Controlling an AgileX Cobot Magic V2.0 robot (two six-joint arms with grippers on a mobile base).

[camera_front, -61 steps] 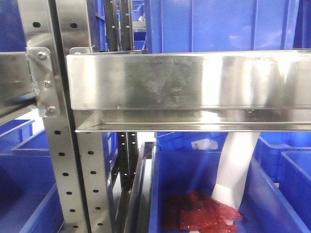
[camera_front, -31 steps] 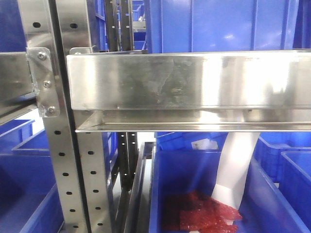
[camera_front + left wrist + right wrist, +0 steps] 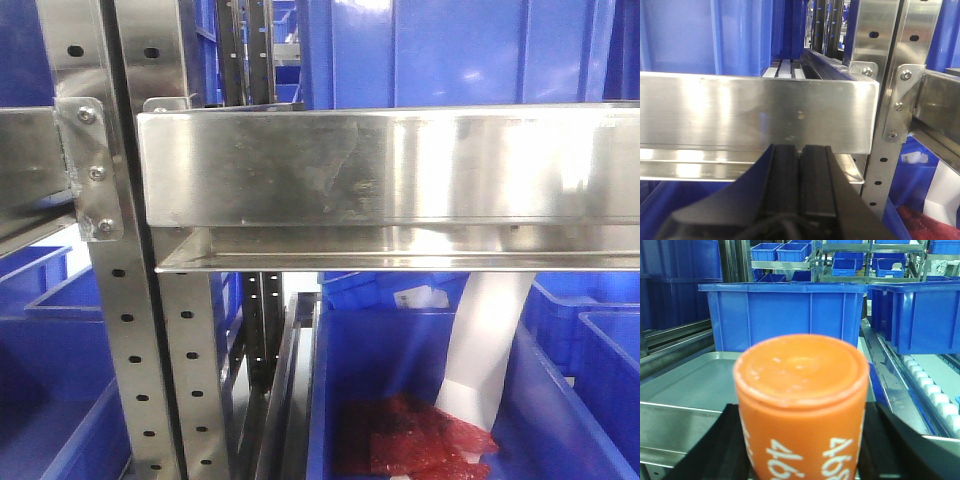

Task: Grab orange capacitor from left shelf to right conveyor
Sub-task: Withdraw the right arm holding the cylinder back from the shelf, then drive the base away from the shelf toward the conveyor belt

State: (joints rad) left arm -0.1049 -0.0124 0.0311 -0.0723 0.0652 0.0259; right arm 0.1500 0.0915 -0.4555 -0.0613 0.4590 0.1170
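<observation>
"Watching that right claw (image 3: 802,452), what worried you?"

"A slip, mostly. The orange capacitor (image 3: 801,405) stood upright between its two dark jaws, which had closed in against its sides. So it was in the claw, not on the left shelf (image 3: 400,170). It was a smooth, round can, and the jaws seemed to grip it low on the body. I judged that a quick swing could tilt it or let it slide out. The silver tray (image 3: 690,385) and a blue bin (image 3: 785,315) lay just behind it, and either would have been the wrong place for it to land."

"And the other arm?"

"The left claw (image 3: 800,175) was pressed fully shut with nothing in it, close up to the shelf's broad front rail. A careless move there could have knocked it against the steel."

"What couldn't you make out?"

"The right conveyor showed only along the side of one view, so I couldn't say how far the can had to travel. The can hid the spots where the pads met it, so I was guessing how firm the hold was. Its bottom was cut off too, so I couldn't tell whether it rested on anything. The front view showed neither arm, only the rack, bins, some crumpled red sheets (image 3: 420,445) and a white sheet (image 3: 485,350)."
</observation>
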